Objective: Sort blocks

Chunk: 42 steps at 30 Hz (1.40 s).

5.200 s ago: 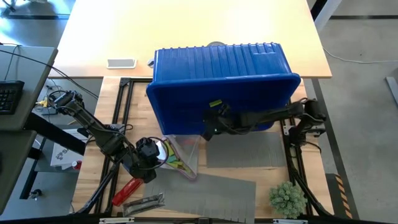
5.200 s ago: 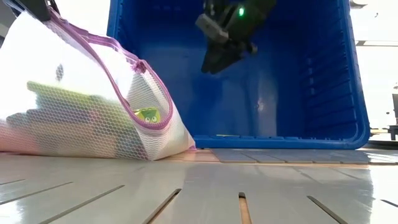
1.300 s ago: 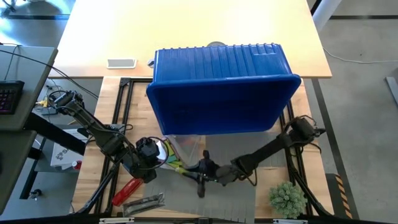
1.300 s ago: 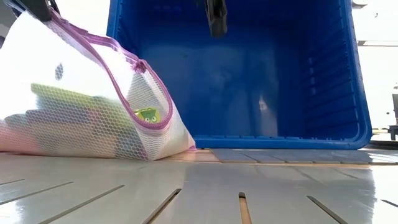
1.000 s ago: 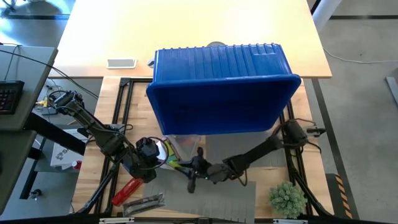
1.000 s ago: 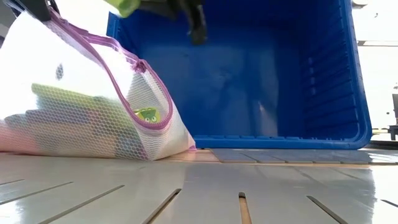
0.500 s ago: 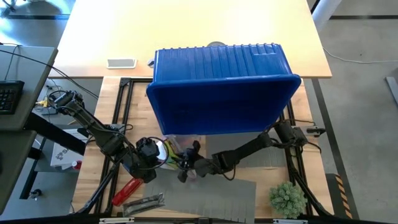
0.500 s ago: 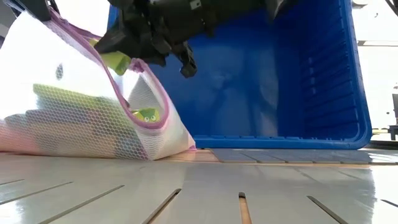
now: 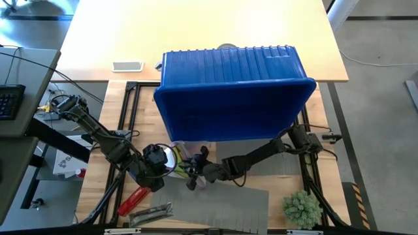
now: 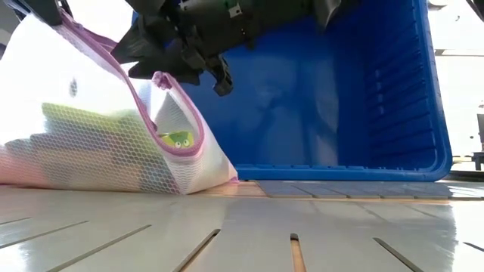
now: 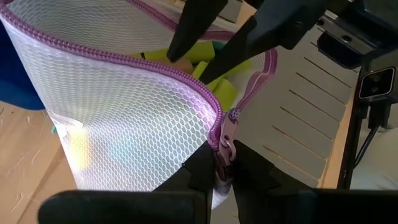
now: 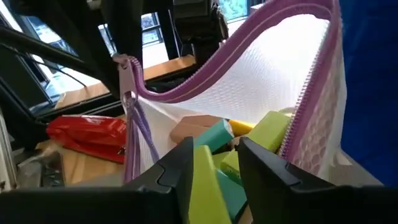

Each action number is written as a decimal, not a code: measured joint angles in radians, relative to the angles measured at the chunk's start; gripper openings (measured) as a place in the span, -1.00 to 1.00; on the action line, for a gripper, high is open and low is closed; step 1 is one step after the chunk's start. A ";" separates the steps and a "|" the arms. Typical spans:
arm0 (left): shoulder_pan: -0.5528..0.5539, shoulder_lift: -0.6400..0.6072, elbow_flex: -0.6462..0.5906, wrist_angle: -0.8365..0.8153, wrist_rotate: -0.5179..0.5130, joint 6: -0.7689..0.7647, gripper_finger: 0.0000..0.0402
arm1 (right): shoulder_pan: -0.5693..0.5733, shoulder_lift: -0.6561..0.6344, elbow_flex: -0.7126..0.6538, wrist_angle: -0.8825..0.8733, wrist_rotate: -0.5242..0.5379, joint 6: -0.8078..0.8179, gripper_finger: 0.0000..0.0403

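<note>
Red tool [image 9: 132, 200]: glossy red cylinder lying on the wooden table [image 9: 98, 189] at the near left, beside a flat metallic piece [image 9: 151, 212].
Left gripper [image 11: 224, 163]: low on the left side of the table, its 2 dark fingers pinched tight on the purple zipper edge of the mesh bag [image 10: 91, 128], holding the mouth up.
Mesh bag: soft white honeycomb netting with a purple zipper trim [image 12: 249, 50], held up by its zipper edge with its mouth open over the ribbed grey mat [image 10: 318, 227], just in front of the bin.
Blocks [image 12: 214, 140]: smooth rectangular bars, lime, teal and tan, piled loose inside the bag; pale lime shapes show through the netting in the low view [image 10: 83, 121].
Right gripper [image 12: 214, 168]: reaching across from the right into the bag's open mouth, jaws partly apart with 1 lime block [image 12: 205, 186] lying between them; whether they press on it or have let go, I cannot tell.
Blue bin [image 9: 232, 91]: large hard plastic tub with ribbed walls, tipped on its side so the opening faces the near edge.
Plant [image 9: 302, 207]: small tufted green ball at the near right corner.
</note>
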 joint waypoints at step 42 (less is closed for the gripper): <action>0.000 0.000 0.000 0.000 0.001 0.000 -0.88 | 0.239 -0.431 -0.003 -1.152 -0.035 0.009 -0.43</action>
